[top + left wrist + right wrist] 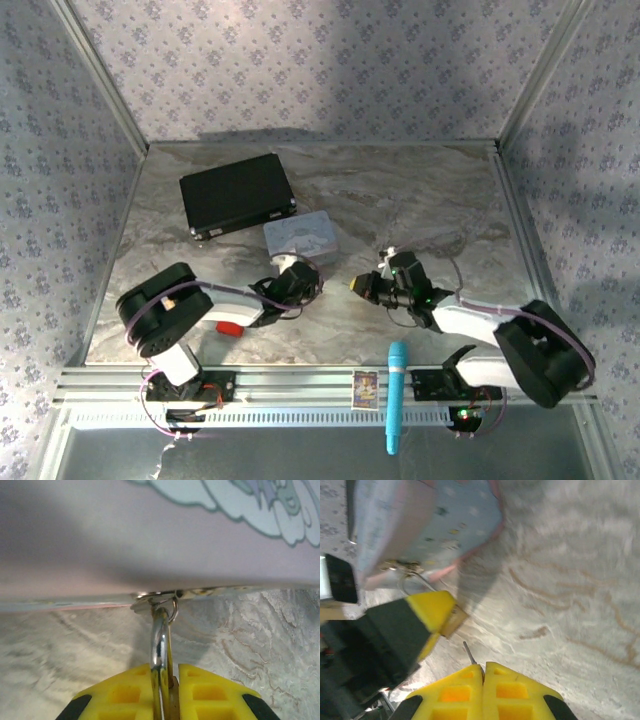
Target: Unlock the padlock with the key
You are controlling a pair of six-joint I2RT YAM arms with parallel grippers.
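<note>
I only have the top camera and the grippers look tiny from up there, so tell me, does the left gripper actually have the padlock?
Observer: Yes. In the left wrist view the left gripper is closed on the padlock, and its silver shackle reaches out to the bottom edge of the tin.
Operator: And the right gripper, is the key in it?
Observer: The right gripper is shut, and the thin tip of the key pokes out between its fingers.
Operator: Is the key in the lock yet?
Observer: No. In the right wrist view a gap shows between the key tip and the padlock's brass body.
</note>
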